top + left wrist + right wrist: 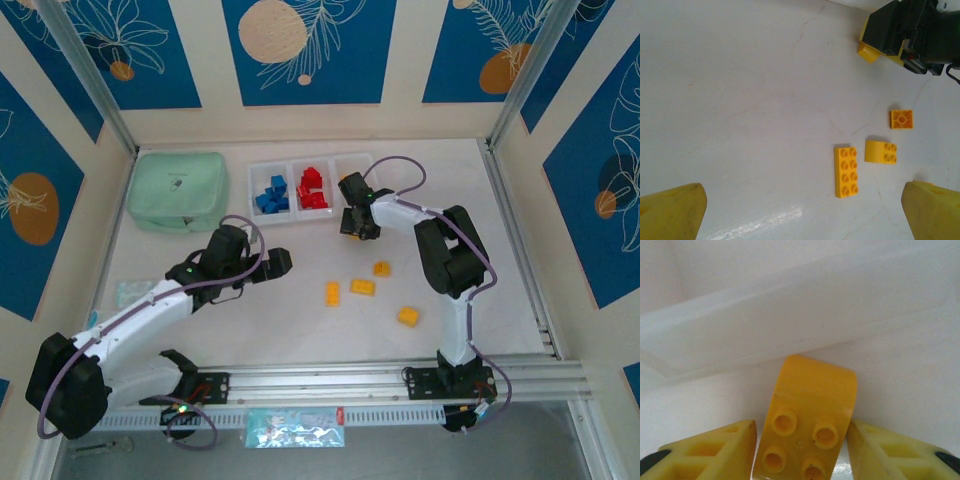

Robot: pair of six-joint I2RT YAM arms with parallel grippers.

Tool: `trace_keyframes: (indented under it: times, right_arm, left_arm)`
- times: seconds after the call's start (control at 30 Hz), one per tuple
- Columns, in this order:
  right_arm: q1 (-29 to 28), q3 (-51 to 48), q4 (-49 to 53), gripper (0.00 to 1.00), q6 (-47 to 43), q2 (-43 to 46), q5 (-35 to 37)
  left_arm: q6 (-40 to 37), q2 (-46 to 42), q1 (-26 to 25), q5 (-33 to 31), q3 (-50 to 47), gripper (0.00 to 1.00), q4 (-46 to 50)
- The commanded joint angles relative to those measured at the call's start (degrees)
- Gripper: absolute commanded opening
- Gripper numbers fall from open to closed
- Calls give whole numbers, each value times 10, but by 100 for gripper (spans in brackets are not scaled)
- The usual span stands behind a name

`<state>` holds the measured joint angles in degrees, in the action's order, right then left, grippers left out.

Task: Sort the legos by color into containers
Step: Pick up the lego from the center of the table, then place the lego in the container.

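My right gripper [358, 222] is down at the table just in front of the row of three white containers [250, 195]. Its fingers [720, 450] press a yellow curved lego [810, 405] that lies by the bin wall [790, 325]. The left bin holds blue legos [271, 194], the middle one red legos [313, 187]. Several yellow legos lie loose on the table: a long one [846, 171], a curved one [880, 151], a square one [902, 119] and another [408, 316]. My left gripper [285, 262] hangs open to their left, its fingertips [672, 210] wide apart.
A mint-green zippered pouch [178, 190] lies left of the containers. A clear plastic bag [292, 428] sits beyond the rail at the near edge. The right arm's black gripper body [912, 32] stands at the top right of the left wrist view.
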<state>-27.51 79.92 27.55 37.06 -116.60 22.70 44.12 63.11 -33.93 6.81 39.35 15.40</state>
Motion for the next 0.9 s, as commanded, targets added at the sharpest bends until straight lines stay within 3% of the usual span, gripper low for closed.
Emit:
trace_keyframes:
  times: [0.0,0.17,0.4,0.87]
  right_arm:
    - [0,0,10,44,-4,5,-3]
    - [1,-14,14,34,-19,47,4]
    - [6,-47,-2,31,-61,138,14]
    - [58,207,47,31,-165,-28,-38]
  left_arm:
    - [7,-9,-4,0,5,99,-8]
    - [11,-5,-5,10,9,99,-10]
    - [10,13,-26,1,28,99,-13]
    - [9,74,-38,-16,73,99,-51]
